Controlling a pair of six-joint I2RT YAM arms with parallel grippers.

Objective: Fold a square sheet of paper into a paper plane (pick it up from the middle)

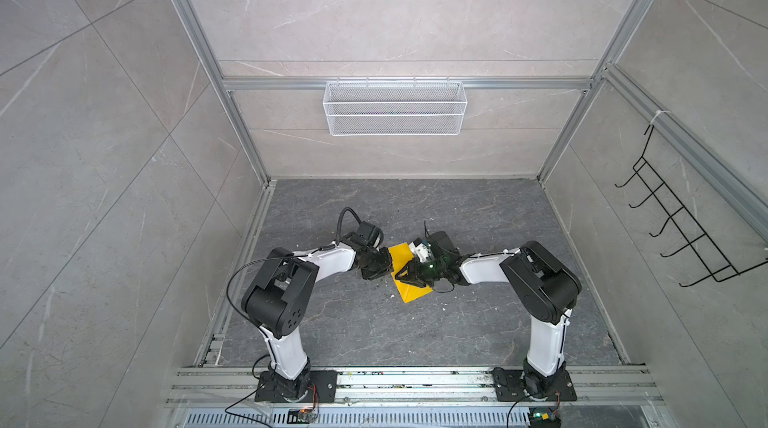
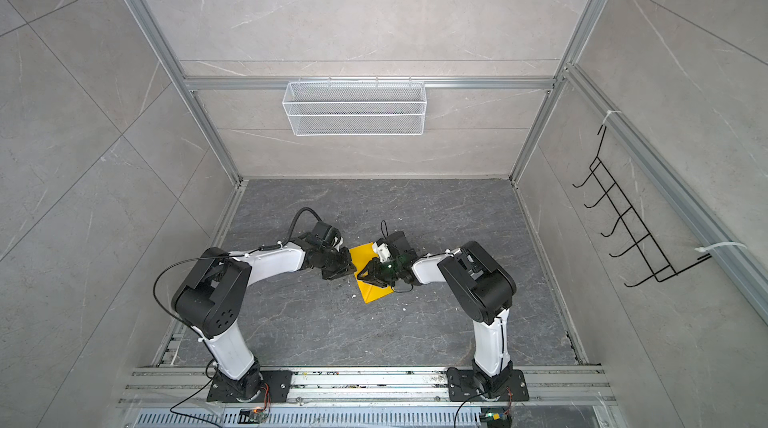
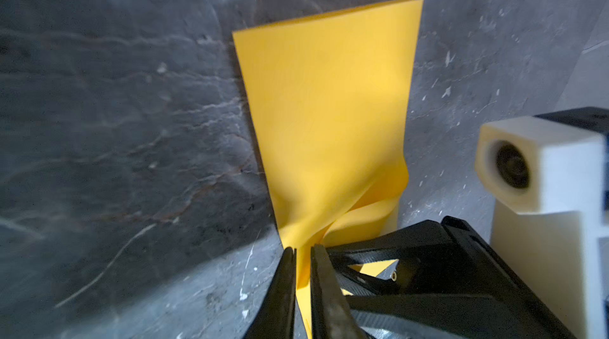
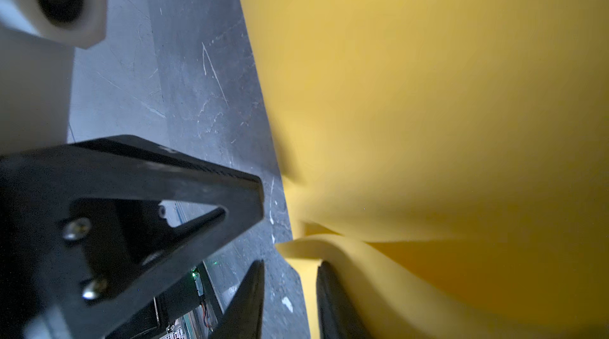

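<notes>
The left tool pinches a lifted end of the square sheet of paper, folded in half on the table, the right tool parted around it; nose and wings seemingly remain.

On dark table, yellow paper, with left gripper at its left edge and right gripper reaching over it. Behind, white mesh basket hanging on rail; at right, black hook rack.

There is one yellow sheet of paper, two robot arms, one mesh basket and one hook rack.
</notes>
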